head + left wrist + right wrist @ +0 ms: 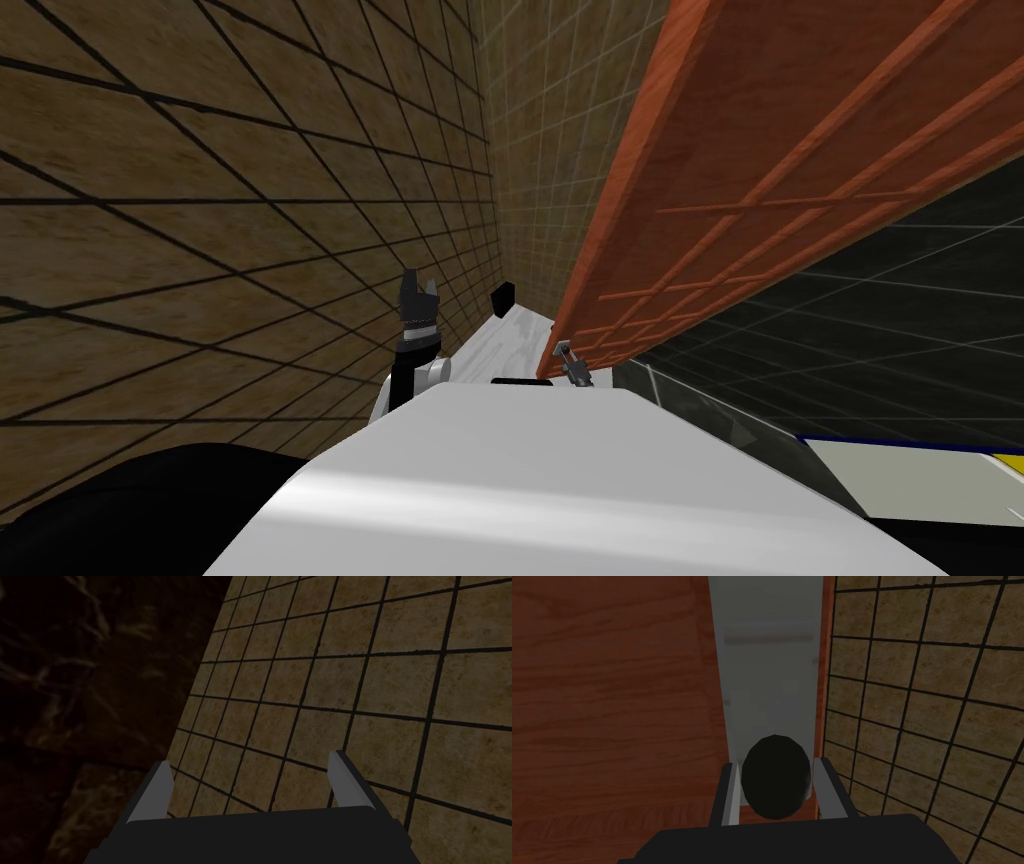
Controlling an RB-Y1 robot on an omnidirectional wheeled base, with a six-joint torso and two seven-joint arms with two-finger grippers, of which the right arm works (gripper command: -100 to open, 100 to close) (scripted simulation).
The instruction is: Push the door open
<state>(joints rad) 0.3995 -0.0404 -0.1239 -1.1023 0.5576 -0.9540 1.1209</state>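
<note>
Since the reddish wooden door (800, 150) stands close on the right, its edge near the tiled wall (200, 200), push steadily at its grey plate (767, 676) through the black knob (776, 776), which the right jaws clamp; left jaws hang open.

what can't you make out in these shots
Far end of the door: head view, cut off by the top edge.
Lower part of the grey plate: right wrist view, mostly hidden behind the black knob.
Area beside the tiled wall: left wrist view, too dim to name.
</note>
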